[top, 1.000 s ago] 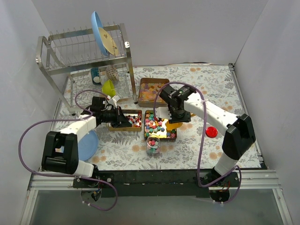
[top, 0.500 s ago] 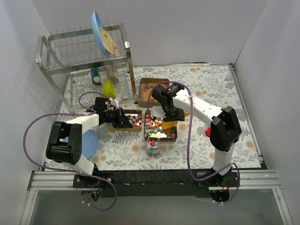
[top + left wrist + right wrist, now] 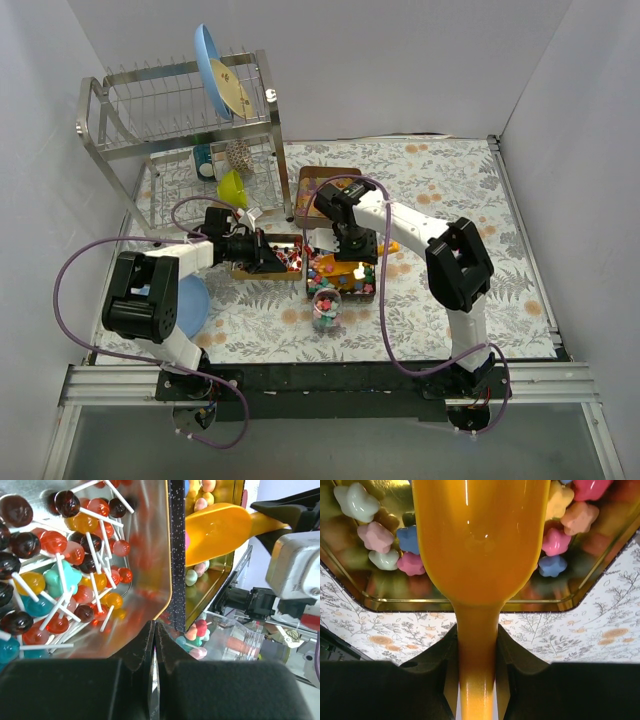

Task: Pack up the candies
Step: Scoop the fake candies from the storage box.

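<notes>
Right gripper (image 3: 476, 647) pinches the scoop (image 3: 480, 540) by its handle, bowl over candies (image 3: 375, 535) in a gold tin (image 3: 400, 601). Left gripper (image 3: 154, 630) is pressed together beside the lollipop tin (image 3: 145, 555).

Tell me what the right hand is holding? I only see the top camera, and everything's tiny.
Observer: The right hand is shut on the handle of an orange scoop.
Operator: What do the candies under it look like?
Observer: Little star candies, pink, blue and pale green, in a gold tin.
Operator: And the left hand?
Observer: The left hand is shut, its tips at the rim of the lollipop tin, where lollipops lie on white sticks.
</notes>
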{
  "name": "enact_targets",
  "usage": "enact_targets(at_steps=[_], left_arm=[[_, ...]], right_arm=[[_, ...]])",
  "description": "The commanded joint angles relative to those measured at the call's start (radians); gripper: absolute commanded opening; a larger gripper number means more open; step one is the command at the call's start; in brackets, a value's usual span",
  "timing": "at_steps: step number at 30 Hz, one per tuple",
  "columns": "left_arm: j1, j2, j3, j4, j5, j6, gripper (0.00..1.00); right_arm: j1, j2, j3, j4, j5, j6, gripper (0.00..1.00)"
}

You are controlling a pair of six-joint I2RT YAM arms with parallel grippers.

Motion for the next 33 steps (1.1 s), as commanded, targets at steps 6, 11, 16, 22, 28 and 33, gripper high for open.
enact_targets(at_steps=[6,11,16,22,28,33], left_arm=[[0.001,0.077,0.062,-0.024,-0.087,0.036,0.0],[0.0,0.063,0.102,-0.074,-0.065,0.068,0.0],[0.0,0.026,0.141,-0.133,-0.041,0.108,0.0],[0.004,-0.002,0.23,-0.252,-0.012,0.187,0.0],[0.02,-0.025,0.278,-0.343,0.014,0.25,0.0],[0.041,-0.051,0.272,-0.358,0.028,0.256,0.0]], right_arm=[[0.005,0.028,-0.009,0.168,-0.14,-0.032,0.01],[-0.012,-0.004,-0.089,0.254,-0.272,-0.037,0.01],[-0.071,-0.076,-0.173,0.341,-0.413,-0.018,0.01],[-0.131,-0.174,-0.265,0.427,-0.51,-0.061,0.01],[-0.191,-0.286,-0.345,0.435,-0.606,-0.116,0.01],[-0.225,-0.394,-0.42,0.444,-0.662,-0.132,0.01]])
